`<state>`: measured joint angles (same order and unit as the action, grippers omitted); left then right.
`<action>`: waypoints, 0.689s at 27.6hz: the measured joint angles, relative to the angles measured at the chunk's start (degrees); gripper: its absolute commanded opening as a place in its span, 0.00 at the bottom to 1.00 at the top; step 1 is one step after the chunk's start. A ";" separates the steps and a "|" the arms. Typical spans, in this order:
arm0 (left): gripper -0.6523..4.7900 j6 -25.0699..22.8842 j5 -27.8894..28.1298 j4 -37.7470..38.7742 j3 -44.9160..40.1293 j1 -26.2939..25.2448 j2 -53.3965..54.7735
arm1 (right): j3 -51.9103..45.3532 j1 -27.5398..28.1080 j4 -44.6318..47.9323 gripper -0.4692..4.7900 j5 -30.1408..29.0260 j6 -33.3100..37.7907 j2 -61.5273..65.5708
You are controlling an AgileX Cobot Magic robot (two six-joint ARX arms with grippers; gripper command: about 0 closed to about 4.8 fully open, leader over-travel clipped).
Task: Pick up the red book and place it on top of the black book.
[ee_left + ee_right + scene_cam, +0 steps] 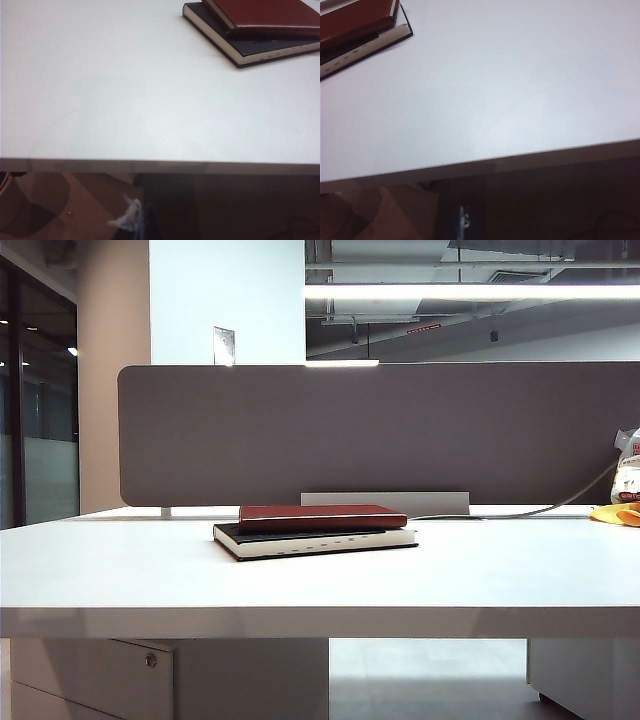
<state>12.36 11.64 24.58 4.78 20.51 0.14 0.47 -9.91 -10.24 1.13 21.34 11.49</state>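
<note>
Lying ahead of both my grippers, the red book [322, 516] rests lengthwise on the black book [315, 540]; my right gripper is closed, the left gripper is closed too, neither arm clearly nearer.

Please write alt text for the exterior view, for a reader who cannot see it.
A thin red book lies flat on top of a thicker black book, near the middle of a white table, in front of a grey partition panel. No gripper or arm is visible in this view.
</note>
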 measured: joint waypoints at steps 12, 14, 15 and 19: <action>0.11 -2.29 -0.31 0.02 0.00 0.00 0.02 | 0.00 0.00 -0.20 0.08 0.00 -2.95 1.79; 0.11 -2.29 -0.90 0.02 0.00 0.00 0.02 | 0.00 -0.02 -0.22 0.08 -0.02 -3.06 2.73; 0.11 -2.25 -1.07 0.02 0.00 0.00 0.02 | 0.00 -0.02 -0.20 0.08 -0.04 -3.08 3.19; 0.11 -1.05 -1.11 0.02 0.00 0.00 0.02 | 0.00 -0.02 -0.26 0.08 -0.85 -3.10 4.15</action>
<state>11.31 10.52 24.60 4.78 20.51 0.16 0.47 -9.93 -10.50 0.27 18.24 15.64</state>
